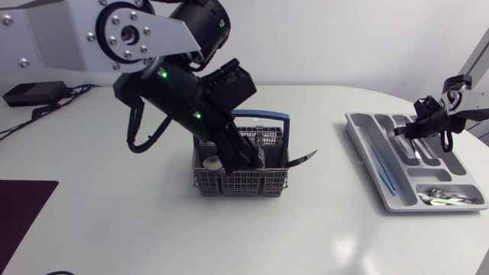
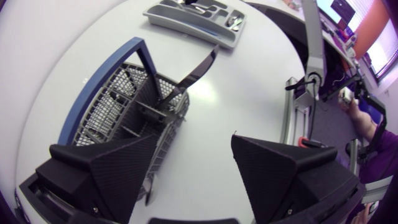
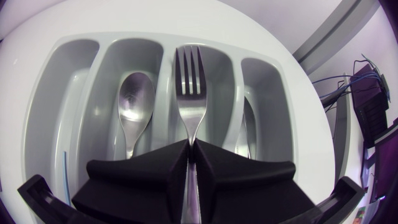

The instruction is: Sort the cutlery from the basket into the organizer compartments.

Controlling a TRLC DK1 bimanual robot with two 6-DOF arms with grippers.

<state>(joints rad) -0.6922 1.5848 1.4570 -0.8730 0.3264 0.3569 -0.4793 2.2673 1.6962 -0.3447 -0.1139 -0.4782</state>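
White table [image 1: 321,229]: my R gripper [image 3: 189,155] clamped on fork [image 3: 188,93] over organizer's [image 1: 354,122] mid slot; my L gripper [image 2: 196,142], fingers apart, at basket [image 1: 241,183], well apart from organizer.

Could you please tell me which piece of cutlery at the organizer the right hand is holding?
The fork: its handle is pinched by the right hand, while the spoon lies loose beside it.

fork [image 3: 189,93]: handle is covered by the pinching fingers of right gripper [image 3: 189,149] | organizer [image 1: 359,134]: pieces in the 5 o'clock compartment are too small to be told | basket [image 1: 241,183]: 10 o'clock corner is masked by left arm [image 1: 183,99] | knife [image 1: 303,158]: handle is hidden inside basket
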